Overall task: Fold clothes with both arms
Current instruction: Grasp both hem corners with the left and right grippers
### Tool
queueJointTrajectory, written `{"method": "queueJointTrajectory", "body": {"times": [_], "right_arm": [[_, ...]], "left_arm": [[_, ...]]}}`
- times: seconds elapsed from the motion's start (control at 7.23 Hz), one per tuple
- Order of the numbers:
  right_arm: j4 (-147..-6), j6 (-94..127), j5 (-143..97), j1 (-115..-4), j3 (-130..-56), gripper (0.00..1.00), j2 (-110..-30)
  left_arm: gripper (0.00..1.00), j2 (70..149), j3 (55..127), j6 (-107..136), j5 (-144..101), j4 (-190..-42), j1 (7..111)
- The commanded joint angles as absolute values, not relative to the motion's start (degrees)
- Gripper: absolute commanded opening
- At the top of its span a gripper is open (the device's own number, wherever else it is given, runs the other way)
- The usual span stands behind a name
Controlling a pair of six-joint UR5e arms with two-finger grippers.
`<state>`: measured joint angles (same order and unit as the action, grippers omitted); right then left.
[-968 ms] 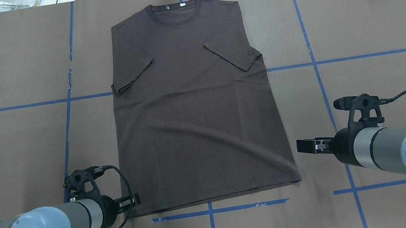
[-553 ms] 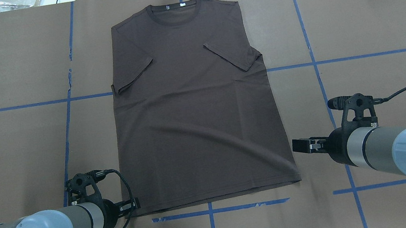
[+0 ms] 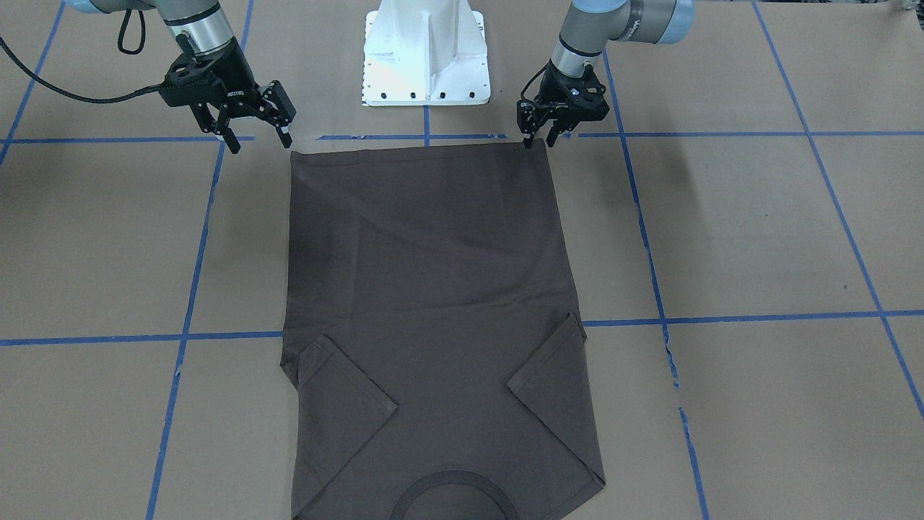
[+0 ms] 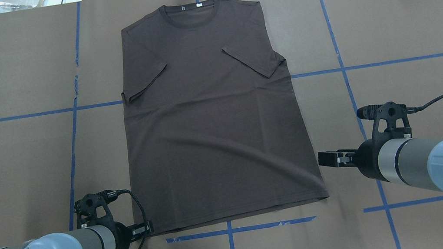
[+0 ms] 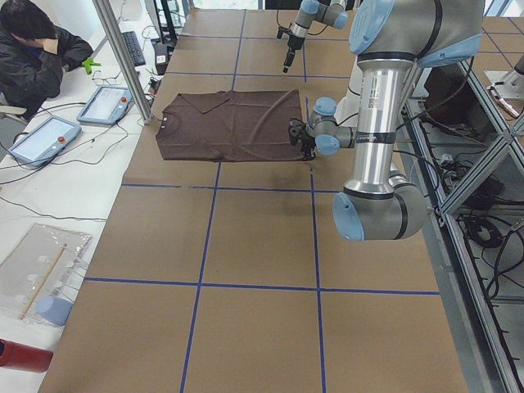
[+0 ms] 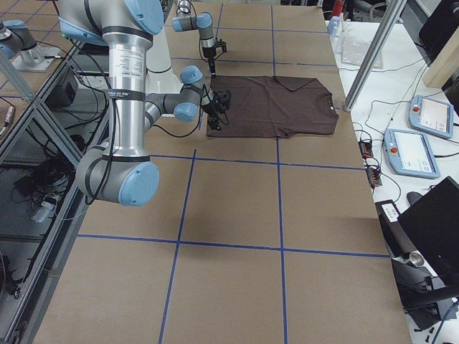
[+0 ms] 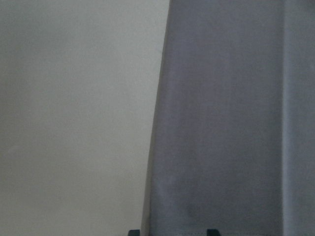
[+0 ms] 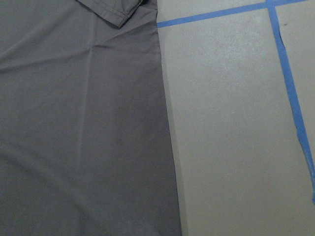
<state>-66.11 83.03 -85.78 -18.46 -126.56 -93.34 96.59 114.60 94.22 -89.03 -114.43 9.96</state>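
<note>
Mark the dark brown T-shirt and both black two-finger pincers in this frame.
dark brown T-shirt [image 4: 214, 134]: overhead view, middle of its body.
left black pincer [image 3: 538, 139]: front-facing view, midway between fingertips, at hem corner.
right black pincer [image 3: 260, 142]: front-facing view, midway between spread fingertips.

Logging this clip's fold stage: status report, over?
Left gripper jaws open at hem corner. Right gripper jaws open, beside opposite corner. T-shirt flat, sleeves folded in. No obstruction seen.

You have bare desk [image 4: 13, 173] on both long sides of the shirt [image 4: 212, 121]; the white pedestal [image 3: 426, 58] stands near its bottom hem.
</note>
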Motion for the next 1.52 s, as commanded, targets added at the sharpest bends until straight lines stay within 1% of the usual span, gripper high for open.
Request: {"method": "queueJointTrajectory", "body": {"times": [0.0,0.14,0.28,0.41,0.55,0.69,0.97,1.11,1.24,1.38], "right_arm": [[-66.09,83.06,-85.78,-18.54,-126.56,1.00,-93.34],[-66.09,82.97,-85.78,-18.46,-126.56,1.00,-93.34],[-66.09,82.97,-85.78,-18.46,-126.56,1.00,-93.34],[-66.09,83.06,-85.78,-18.46,-126.56,1.00,-93.34],[-66.09,83.06,-85.69,-18.46,-126.56,1.00,-93.43],[-66.09,84.36,-85.78,-18.20,-126.56,0.98,-93.34],[-66.44,89.03,-80.99,-14.70,-126.39,0.92,-93.34],[-66.45,90.08,-78.25,-13.29,-125.69,0.82,-93.17],[-66.45,91.31,-76.22,-12.58,-123.86,0.70,-90.73],[-66.45,91.49,-75.94,-12.22,-119.75,0.70,-86.44]], "left_arm": [[0.47,96.59,114.52,94.22,-89.03,-114.43,9.84],[0.18,96.68,114.52,94.22,-89.03,-114.43,9.84],[0.07,96.59,114.52,94.22,-89.03,-114.43,9.76],[0.00,96.50,114.61,94.22,-89.03,-114.43,9.84],[0.00,96.50,114.96,94.22,-88.95,-114.43,9.84],[0.00,96.59,115.40,94.22,-88.95,-114.09,9.93],[0.00,96.85,115.57,94.22,-88.95,-114.08,10.02],[0.00,97.03,115.58,94.22,-88.86,-114.08,10.02],[0.00,97.03,115.58,94.22,-88.77,-114.08,10.02],[0.00,97.12,115.58,94.22,-87.12,-114.17,10.02]]}}
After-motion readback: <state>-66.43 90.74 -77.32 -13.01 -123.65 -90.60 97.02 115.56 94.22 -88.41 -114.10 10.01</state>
